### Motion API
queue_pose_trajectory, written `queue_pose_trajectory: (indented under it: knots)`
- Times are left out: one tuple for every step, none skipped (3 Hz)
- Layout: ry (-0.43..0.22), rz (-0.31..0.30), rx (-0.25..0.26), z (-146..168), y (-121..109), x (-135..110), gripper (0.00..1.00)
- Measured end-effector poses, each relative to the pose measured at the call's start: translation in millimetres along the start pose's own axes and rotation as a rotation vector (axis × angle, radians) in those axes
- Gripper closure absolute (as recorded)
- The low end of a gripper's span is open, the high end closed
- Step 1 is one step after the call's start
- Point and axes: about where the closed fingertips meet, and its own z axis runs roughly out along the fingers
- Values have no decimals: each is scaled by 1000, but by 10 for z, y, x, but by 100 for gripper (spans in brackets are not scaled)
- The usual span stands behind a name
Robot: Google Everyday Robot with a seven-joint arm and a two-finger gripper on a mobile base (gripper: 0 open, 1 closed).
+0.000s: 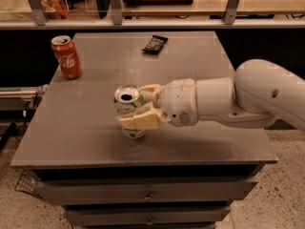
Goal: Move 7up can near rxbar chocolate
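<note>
the 7up can (127,100) is near the front of the table (71,128), a bit left of the middle. it leans a little, and its open silver top faces up and toward the camera. the gripper (131,106) holds it from the right side. one finger (141,121) goes across the front of the can and the other finger (150,88) is behind it, so the can is pinched tight between them. only the top and the bottom end of the can show past the front finger. i cannot tell if the bottom of the can touches the table or is just above it. a dark shadow lies on the table under the can and the gripper. the big white arm (259,97) comes in from the right and hangs low over the table. the bar (155,43) is dark and flat, and it lies at the back of the table, near the far edge. it is well apart from the 7up can, farther back and a little to the right. a red coke can (66,57) stands up straight at the back left of the table, near the left edge, well apart from the bar and the 7up can. the table is grey and has drawers (147,194) under its top.
</note>
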Motion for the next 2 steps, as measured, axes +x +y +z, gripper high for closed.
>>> queue_pose_trajectory:
  knots:
    - [29,-75,89,-380,-358,-240,100]
    - [27,-107,125,-519,-487,-381,100]
